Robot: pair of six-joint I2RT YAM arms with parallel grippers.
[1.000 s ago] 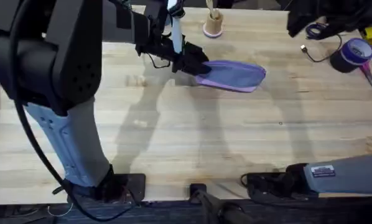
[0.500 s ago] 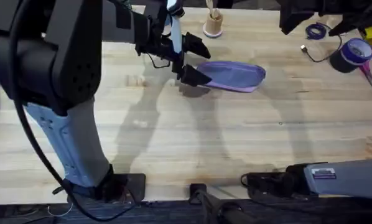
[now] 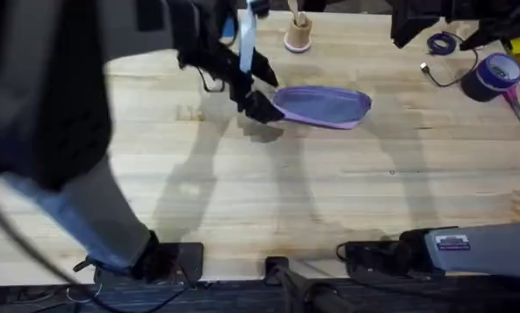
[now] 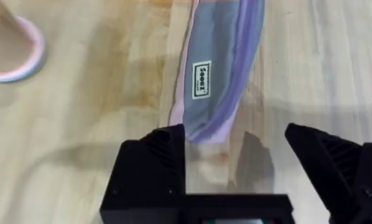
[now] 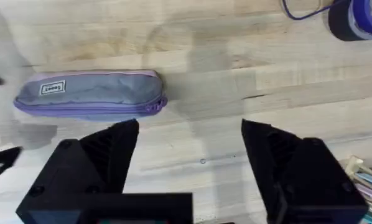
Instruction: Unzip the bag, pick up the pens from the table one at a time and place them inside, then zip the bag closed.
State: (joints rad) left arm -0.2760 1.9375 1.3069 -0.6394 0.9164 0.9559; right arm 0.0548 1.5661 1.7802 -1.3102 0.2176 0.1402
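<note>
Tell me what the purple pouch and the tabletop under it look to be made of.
The oblong lavender-purple pouch looks like soft woven fabric with a matte finish: it sags slightly, has a darker stitched seam along its edge and carries a small sewn-on white label. The pale plank table looks like joined wood with visible grain and board seams, smooth, probably lightly sealed.

Black-and-grey arms, black cables, angular black tool (image 4: 236,165) fingers.

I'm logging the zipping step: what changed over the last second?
The left gripper, shut on the bag's left end a second ago, opened, let go and drew slightly back, with its arm swinging up near the camera. The bag stayed put on the table; the right gripper hangs open, off the bag.
</note>
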